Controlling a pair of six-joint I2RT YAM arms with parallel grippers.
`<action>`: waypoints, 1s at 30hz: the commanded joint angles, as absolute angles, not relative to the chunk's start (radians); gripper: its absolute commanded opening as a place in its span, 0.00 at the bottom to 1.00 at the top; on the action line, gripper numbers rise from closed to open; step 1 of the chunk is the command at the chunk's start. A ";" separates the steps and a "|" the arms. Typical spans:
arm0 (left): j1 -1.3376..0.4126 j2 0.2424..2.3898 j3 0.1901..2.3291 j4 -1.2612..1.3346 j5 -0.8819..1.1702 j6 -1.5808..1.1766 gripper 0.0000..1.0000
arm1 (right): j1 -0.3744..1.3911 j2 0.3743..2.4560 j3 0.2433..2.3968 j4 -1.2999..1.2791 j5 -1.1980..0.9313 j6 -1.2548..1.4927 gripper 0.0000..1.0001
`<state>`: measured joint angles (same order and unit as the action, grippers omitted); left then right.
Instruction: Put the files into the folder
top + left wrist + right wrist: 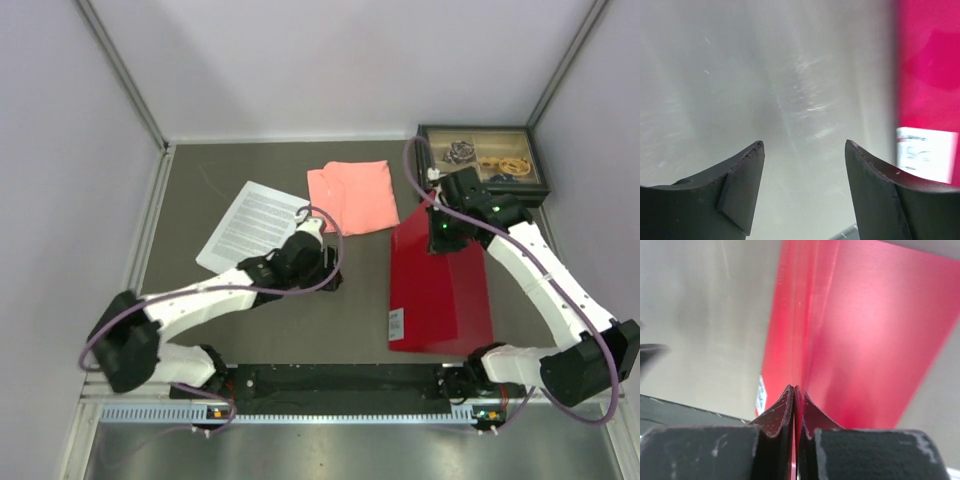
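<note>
Top external: the folder (440,300) lies on the right half of the table (330,330), its label end toward the arm bases. The files (255,222) sit well apart from it on the left, further back, skewed, text side up, nothing on them. A salmon cloth (355,195) lies behind and between the two; its corner comes just beside the folder's far-left corner, and I can't tell if they touch. A black tray (484,129) of small bits sits in the back right corner, out of play. The right gripper (440,240) is at the folder's far edge; its wrist view shows the fingers pressed together with the thin red edge pinched between them. I can't tell whether it has only the cover or both leaves. My read is that gripping that edge is the way to peel the cover up, so the step in hand is opening the folder; no sheets are in yet. The left gripper (332,272) hangs over bare table between files and folder, jaws wide apart, nothing in them, with the white label (927,152) at the right of its view. It's probably kept free to fetch the files once the cover is up. Risks: the slick plastic could slip out of the pinch, and thin sheets lying flat on the table will be hard to get a finger under.
</note>
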<state>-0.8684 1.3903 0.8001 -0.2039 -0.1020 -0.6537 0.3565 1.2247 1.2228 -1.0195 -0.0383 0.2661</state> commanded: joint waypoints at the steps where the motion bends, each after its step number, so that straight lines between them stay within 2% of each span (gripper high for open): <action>1: -0.857 1.128 0.818 -0.310 -0.173 -0.658 0.72 | 0.495 1.284 1.336 -1.163 0.164 0.274 0.00; 4: -0.856 0.993 0.818 -0.345 -0.216 -0.690 0.72 | 0.571 1.325 1.362 -1.170 0.195 0.320 0.00; 7: -0.856 0.886 0.837 -0.383 -0.259 -0.713 0.72 | 0.630 1.370 1.373 -1.151 0.195 0.371 0.16; 9: -0.856 0.848 0.857 -0.426 -0.275 -0.719 0.72 | 0.670 1.396 1.382 -1.120 0.157 0.390 0.21; 10: -0.856 0.824 0.871 -0.443 -0.293 -0.718 0.72 | 0.681 1.402 1.397 -1.109 0.138 0.411 0.33; 11: -0.856 0.815 0.900 -0.463 -0.301 -0.713 0.72 | 0.692 1.407 1.407 -1.105 0.109 0.420 0.39; 15: -0.856 0.782 0.963 -0.570 -0.347 -0.701 0.73 | 0.753 1.399 1.451 -1.082 0.031 0.454 0.58; 16: -0.856 0.766 0.977 -0.577 -0.360 -0.698 0.73 | 0.762 1.387 1.457 -1.074 0.017 0.463 0.65; 17: -0.856 0.758 0.982 -0.583 -0.365 -0.695 0.73 | 0.765 1.373 1.453 -1.062 0.005 0.472 0.68; 19: -0.856 0.735 0.995 -0.597 -0.374 -0.692 0.73 | 0.770 1.333 1.437 -1.033 -0.060 0.495 0.72; 23: -0.856 0.712 1.003 -0.618 -0.385 -0.684 0.74 | 0.790 1.287 1.382 -0.951 -0.187 0.557 0.73; 30: -0.856 0.712 0.956 -0.699 -0.443 -0.781 0.75 | 0.913 1.302 1.321 -0.753 -0.265 0.716 0.74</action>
